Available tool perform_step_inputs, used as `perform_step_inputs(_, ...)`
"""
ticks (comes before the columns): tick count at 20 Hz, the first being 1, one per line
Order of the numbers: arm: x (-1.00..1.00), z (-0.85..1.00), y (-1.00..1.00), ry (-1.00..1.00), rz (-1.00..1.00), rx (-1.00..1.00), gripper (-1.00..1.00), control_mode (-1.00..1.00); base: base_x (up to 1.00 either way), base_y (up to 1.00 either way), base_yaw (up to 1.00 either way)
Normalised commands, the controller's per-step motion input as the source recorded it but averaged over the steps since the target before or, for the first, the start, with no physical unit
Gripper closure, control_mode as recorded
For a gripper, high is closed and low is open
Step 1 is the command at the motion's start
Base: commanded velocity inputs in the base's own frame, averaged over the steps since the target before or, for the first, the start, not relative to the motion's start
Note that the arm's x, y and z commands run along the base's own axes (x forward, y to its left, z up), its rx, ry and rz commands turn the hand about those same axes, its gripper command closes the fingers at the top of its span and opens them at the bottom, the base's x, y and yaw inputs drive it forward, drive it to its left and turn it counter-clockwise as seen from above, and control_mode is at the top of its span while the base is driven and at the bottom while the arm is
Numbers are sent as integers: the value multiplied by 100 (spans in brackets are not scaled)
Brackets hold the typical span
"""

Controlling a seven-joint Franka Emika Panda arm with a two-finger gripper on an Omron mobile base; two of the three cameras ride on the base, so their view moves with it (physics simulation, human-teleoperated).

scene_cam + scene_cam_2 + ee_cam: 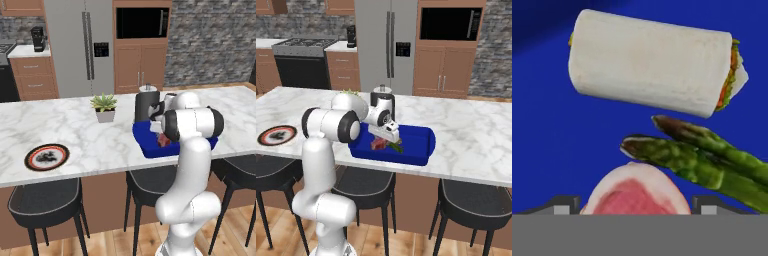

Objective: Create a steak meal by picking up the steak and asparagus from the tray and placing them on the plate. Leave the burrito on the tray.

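Here, the two-finger gripper [634, 210] sits low over the deep-blue rectangular tray [547, 150].
Its fingers stand apart astride the red-pink steak slab [634, 195], not visibly clamped.

My arm [187, 165] is glossy white, built of fat rounded segments that bulge at each joint. Black discs cap the joint ends, with dark rings between the links. A dark grey canister stands on the counter behind the wrist, and the hand [387, 131] is a pale boxy block.
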Motion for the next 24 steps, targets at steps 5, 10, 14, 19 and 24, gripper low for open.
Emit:
perform_step_inputs(5,-47,56,24,-10,3,-1,100,-100,0,0,0)
perform_step_inputs(10,-42,88,57,0,0,0,100,-100,0,0,0)
perform_step_inputs(14,-50,75,65,5,0,1,100,-100,0,0,0)
perform_step_inputs(19,-65,45,76,1,0,1,100,-100,0,0,0)
perform_step_inputs(24,-42,18,96,0,-2,1,100,-100,0,0,0)
